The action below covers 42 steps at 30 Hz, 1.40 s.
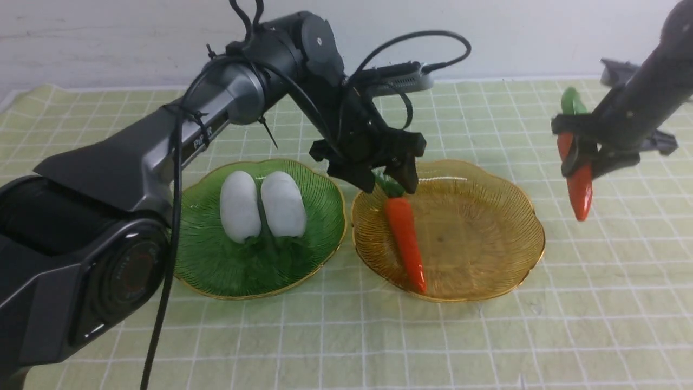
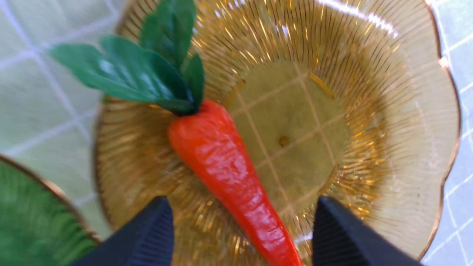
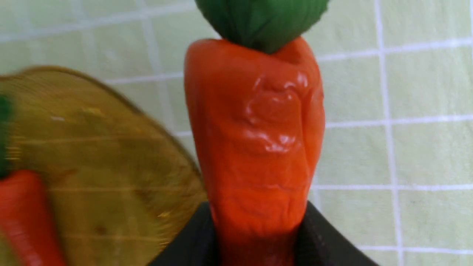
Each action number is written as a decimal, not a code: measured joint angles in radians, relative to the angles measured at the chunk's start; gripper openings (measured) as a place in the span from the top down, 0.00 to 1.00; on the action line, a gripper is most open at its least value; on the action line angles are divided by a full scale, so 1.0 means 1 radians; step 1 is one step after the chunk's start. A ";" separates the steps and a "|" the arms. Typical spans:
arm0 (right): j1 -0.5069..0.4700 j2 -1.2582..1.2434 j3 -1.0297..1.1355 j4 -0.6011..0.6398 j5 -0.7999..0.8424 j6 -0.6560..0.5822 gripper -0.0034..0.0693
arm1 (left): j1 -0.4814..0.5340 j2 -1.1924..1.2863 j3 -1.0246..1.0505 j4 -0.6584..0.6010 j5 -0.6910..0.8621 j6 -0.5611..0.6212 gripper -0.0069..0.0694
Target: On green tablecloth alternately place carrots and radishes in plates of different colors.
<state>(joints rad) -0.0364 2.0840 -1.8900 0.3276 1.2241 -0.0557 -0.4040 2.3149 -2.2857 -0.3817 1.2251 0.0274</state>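
My right gripper (image 1: 580, 157) is clamped on one carrot (image 1: 580, 189), which hangs tip down in the air near the desk's right edge, clear of the amber plate (image 1: 487, 233). My left gripper (image 1: 387, 183) has its jaws spread wide and holds nothing. It hovers over the leafy end of the other carrot (image 1: 407, 241), which lies in that plate's left half. Just beside it, towards the left edge, two radishes (image 1: 240, 206) lie side by side in the green plate (image 1: 319, 238). Both plates sit on the green tablecloth (image 1: 487, 336).
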 joint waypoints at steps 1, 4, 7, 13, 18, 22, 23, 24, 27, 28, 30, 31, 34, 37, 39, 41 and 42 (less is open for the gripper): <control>0.009 -0.026 -0.004 0.035 0.002 -0.027 0.63 | 0.009 -0.008 -0.018 0.008 0.002 0.000 0.44; 0.055 -0.056 -0.008 0.099 0.005 -0.098 0.63 | 0.030 -0.065 -0.041 0.047 0.004 -0.004 0.68; 0.119 -0.043 -0.005 0.107 0.011 -0.123 0.63 | 0.035 -0.143 -0.033 0.096 0.009 -0.004 0.86; 0.196 -0.002 0.050 0.059 0.012 -0.105 0.59 | 0.032 -0.354 0.157 0.120 0.010 -0.001 0.92; 0.212 0.016 0.074 0.044 0.012 -0.070 0.37 | 0.031 -0.534 0.414 0.207 0.015 0.003 0.92; 0.213 0.013 0.074 0.050 0.011 -0.065 0.19 | 0.032 -0.683 0.642 0.303 0.022 -0.010 0.92; 0.213 0.008 0.074 0.051 0.011 -0.070 0.18 | 0.032 -0.712 0.684 0.317 0.023 -0.018 0.92; 0.213 -0.011 0.076 0.051 0.011 -0.086 0.18 | 0.032 -0.771 0.759 0.334 0.025 -0.027 0.92; 0.213 -0.075 0.094 0.043 0.010 -0.093 0.24 | 0.032 -0.864 0.849 0.340 0.025 -0.039 0.92; 0.213 -0.131 0.108 0.032 0.011 -0.096 0.31 | 0.032 -0.907 0.893 0.341 0.025 -0.041 0.92; 0.213 -0.266 0.149 -0.001 0.012 -0.100 0.48 | 0.032 -1.012 0.972 0.343 -0.003 -0.041 0.92; 0.213 -0.293 0.154 -0.006 0.012 -0.102 0.50 | 0.032 -1.021 0.986 0.343 -0.008 -0.041 0.92; 0.213 -0.554 0.249 -0.071 0.013 -0.105 0.81 | 0.032 -1.171 1.122 0.357 -0.135 -0.041 0.92; 0.213 -0.684 0.321 -0.095 -0.001 -0.105 0.91 | 0.032 -1.249 1.195 0.364 -0.221 -0.042 0.92; 0.213 -0.882 0.479 -0.099 -0.139 -0.109 0.96 | 0.032 -1.318 1.282 0.364 -0.318 -0.042 0.92; 0.213 -1.040 0.623 -0.099 -0.283 -0.122 0.97 | 0.032 -1.359 1.335 0.364 -0.387 -0.044 0.92; 0.213 -1.054 0.639 -0.099 -0.298 -0.122 0.97 | 0.032 -1.367 1.340 0.364 -0.401 -0.044 0.92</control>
<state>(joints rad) 0.1767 1.0298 -1.2513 0.2285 0.9263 -0.1779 -0.3723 0.9483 -0.9452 -0.0174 0.8242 -0.0165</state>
